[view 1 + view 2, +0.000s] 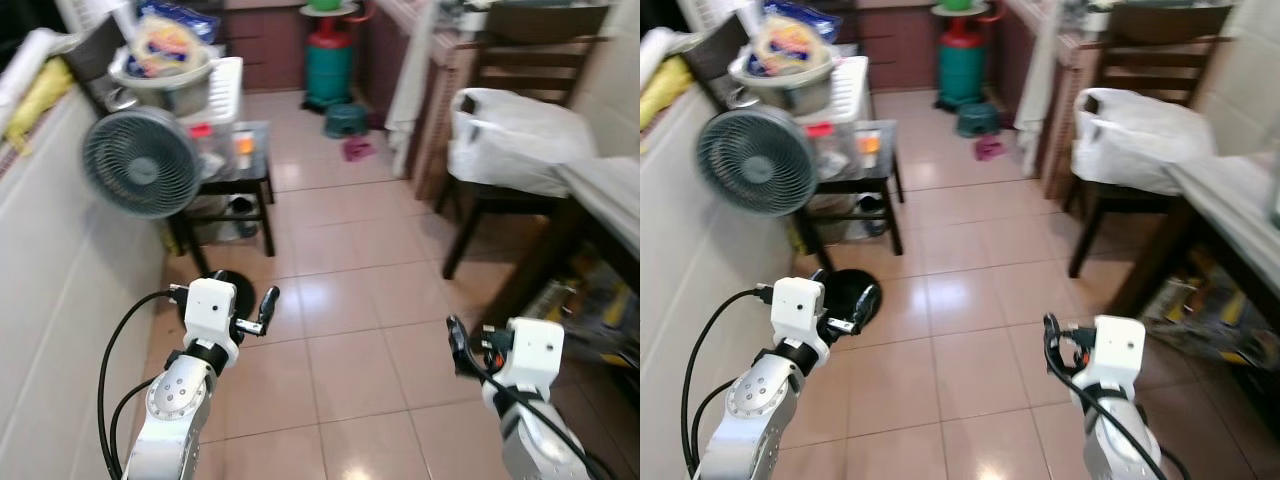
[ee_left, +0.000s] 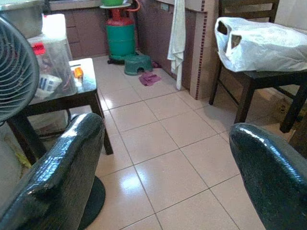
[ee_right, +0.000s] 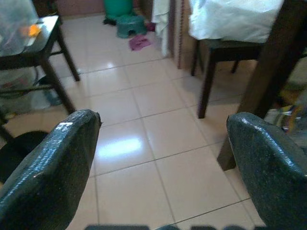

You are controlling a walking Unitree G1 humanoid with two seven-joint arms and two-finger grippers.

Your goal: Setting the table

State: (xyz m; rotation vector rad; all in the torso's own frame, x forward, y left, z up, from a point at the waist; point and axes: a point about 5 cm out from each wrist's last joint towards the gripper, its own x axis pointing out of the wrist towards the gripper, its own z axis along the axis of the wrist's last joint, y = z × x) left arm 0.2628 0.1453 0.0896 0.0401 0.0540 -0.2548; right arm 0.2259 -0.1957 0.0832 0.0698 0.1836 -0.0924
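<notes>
The dining table runs along the right edge, with a pale top and dark legs. A dark wooden chair stands at its far end and carries a white plastic bag. No tableware can be made out. My left gripper is held low over the tiled floor at the left, open and empty; in the left wrist view its fingers are spread wide. My right gripper hovers low at the right, near the table's leg, also open and empty, its fingers far apart.
A grey standing fan with a black round base stands by the left wall. Behind it is a small black side table with clutter. A green gas cylinder, a green stool and a pink cloth lie ahead.
</notes>
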